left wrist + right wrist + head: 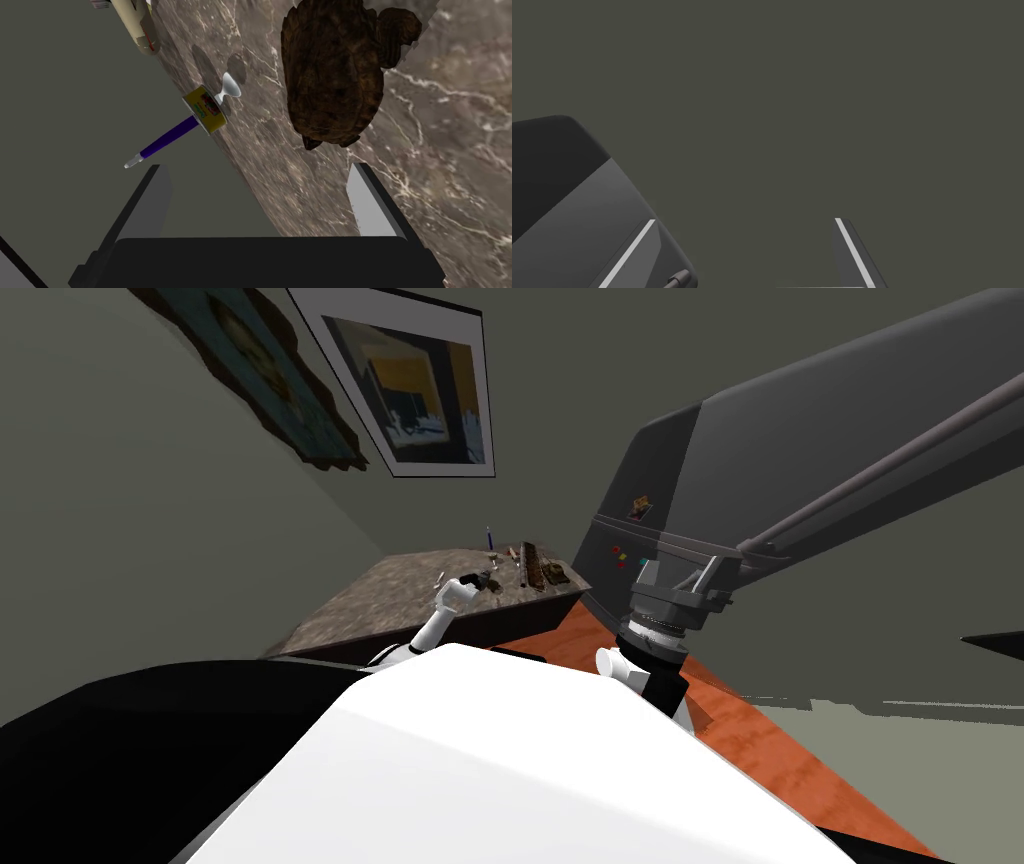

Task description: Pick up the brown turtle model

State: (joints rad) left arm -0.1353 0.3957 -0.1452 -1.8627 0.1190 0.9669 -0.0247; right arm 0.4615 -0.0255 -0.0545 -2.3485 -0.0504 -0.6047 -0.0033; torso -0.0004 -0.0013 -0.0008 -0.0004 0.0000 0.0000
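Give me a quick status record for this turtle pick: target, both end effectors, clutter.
target: brown turtle, lying on the marbled countertop, untouched
left end effector: open, short of the turtle, which lies ahead toward one finger's side
right end effector: open, holding nothing, beside the dark grey fridge
clutter: yellow can and purple pen together at the counter's wall edge, apart from the turtle
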